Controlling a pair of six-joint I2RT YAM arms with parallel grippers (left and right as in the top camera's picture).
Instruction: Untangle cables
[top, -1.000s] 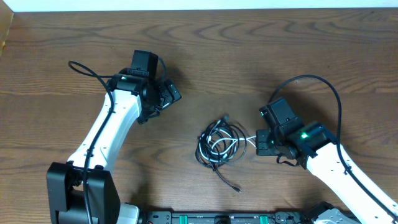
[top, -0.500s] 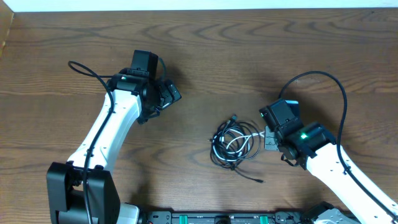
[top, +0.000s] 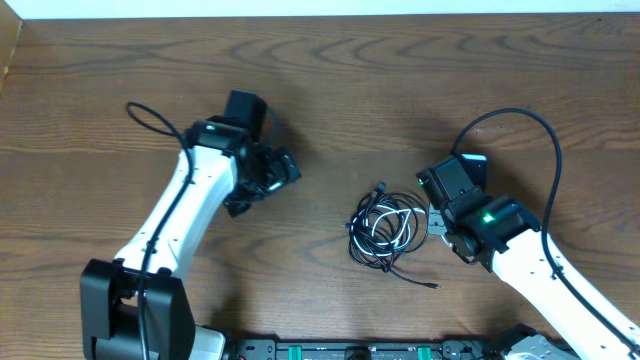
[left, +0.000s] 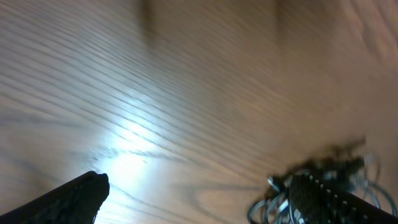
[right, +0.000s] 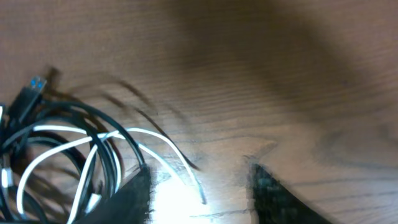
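The cables (top: 383, 226) lie in a tangled bundle of black and white loops right of the table's middle. One black tail ends in a small plug (top: 433, 287), and another plug (top: 380, 187) sticks up at the top. My right gripper (top: 432, 222) is at the bundle's right edge. In the right wrist view it (right: 202, 199) is open, and the white cable's loose end (right: 186, 171) lies between its jaws, touching neither. My left gripper (top: 288, 168) stands wide open to the bundle's left. In its wrist view the cables (left: 280, 190) lie by the right fingertip (left: 336, 199).
The dark wood table (top: 330, 80) stretches to a pale wall strip at the back. Each arm carries its own thick black cord, one looped beside the left arm (top: 150, 118) and one arched above the right arm (top: 535, 140). The robot base rail (top: 340, 350) runs along the front edge.
My right gripper pulled the bundle to the right by the white cable, then opened and let it go. The left arm shifted slightly right and down, toward the bundle.
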